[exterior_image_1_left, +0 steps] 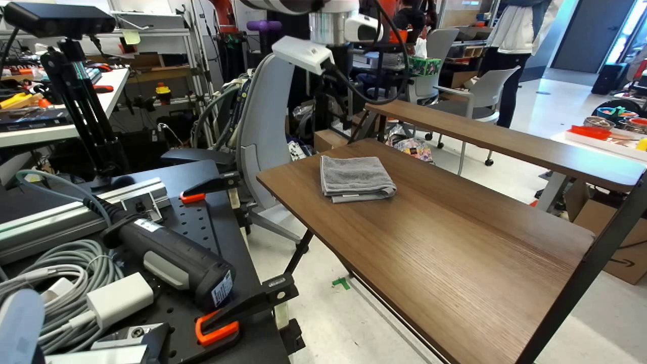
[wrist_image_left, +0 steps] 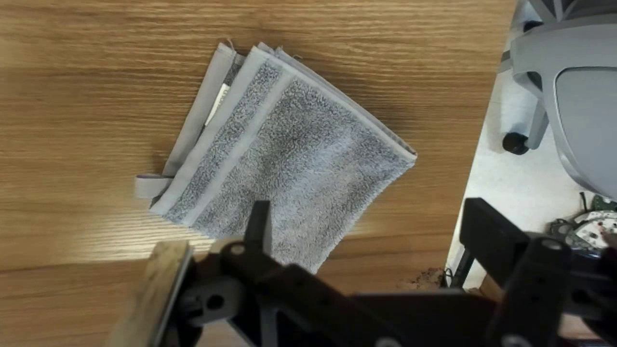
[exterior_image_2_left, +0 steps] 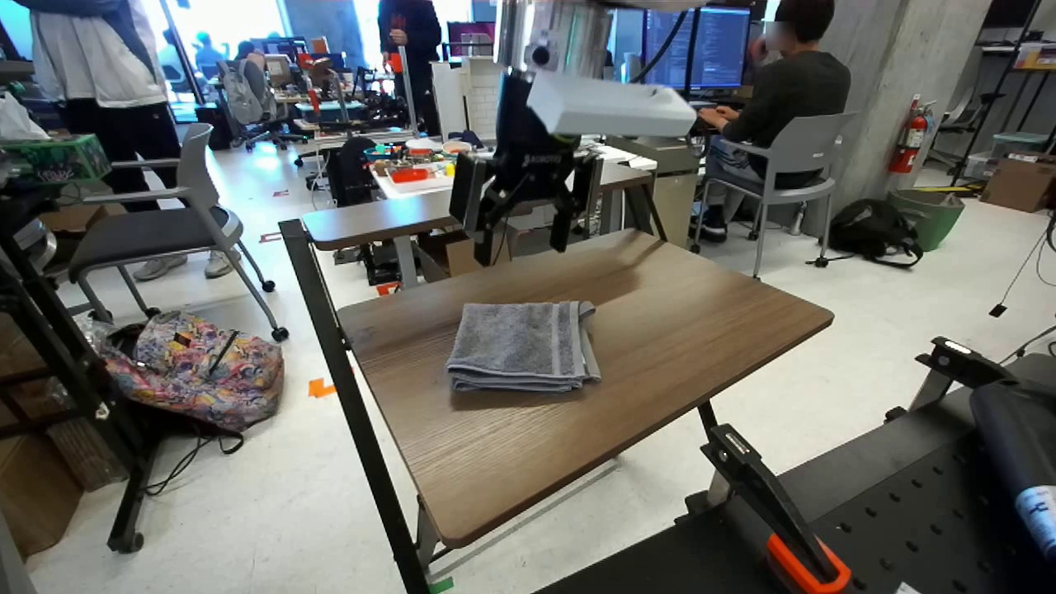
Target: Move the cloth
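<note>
And there's the grey cloth (exterior_image_2_left: 520,345), folded on the surface (exterior_image_2_left: 693,318); above the surface hangs the pincer (exterior_image_2_left: 525,227), jaws wide apart; in an exterior view the arm (exterior_image_1_left: 327,28) is cut off at the top, the pincer there hard to make out; in the wrist view one finger (wrist_image_left: 259,225) hides some of the cloth's edge, and a blurred tan piece (wrist_image_left: 153,294) over the surface defies naming.
</note>
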`<state>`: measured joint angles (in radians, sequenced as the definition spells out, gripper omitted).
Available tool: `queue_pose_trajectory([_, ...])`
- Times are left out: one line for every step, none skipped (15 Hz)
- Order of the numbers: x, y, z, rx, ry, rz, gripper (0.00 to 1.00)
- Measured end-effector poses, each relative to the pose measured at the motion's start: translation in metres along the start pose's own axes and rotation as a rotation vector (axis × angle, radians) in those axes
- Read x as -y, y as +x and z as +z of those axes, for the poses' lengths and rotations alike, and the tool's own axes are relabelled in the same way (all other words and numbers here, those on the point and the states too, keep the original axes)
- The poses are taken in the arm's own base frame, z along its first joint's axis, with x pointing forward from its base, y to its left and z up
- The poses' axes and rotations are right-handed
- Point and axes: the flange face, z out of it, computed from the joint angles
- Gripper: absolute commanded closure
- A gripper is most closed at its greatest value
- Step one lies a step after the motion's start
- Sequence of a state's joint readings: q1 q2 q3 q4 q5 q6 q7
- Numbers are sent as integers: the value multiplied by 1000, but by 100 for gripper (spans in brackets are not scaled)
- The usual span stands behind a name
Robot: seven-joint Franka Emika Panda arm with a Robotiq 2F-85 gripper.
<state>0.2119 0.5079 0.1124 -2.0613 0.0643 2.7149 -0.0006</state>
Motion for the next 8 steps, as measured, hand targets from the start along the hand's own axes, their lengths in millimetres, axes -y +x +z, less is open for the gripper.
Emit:
queue_pose_trajectory([-1, 7, 16, 23, 0, 4, 0])
queue_pose_trajectory([-1, 13, 31, 43, 0, 4, 0])
queue_pose_trajectory([-2, 17, 44, 66, 0, 3, 0])
queue_pose_trajectory([-3, 21, 55, 83, -2, 1, 0])
queue_pose_trajectory([-4, 25, 65, 98, -4, 1, 0])
queue_pose_trajectory([-5, 29, 74, 108, -6, 1, 0])
queue_pose_trajectory([-5, 34, 81, 114, -8, 1, 0])
queue_pose_trajectory([-5, 39, 88, 115, -9, 0, 0])
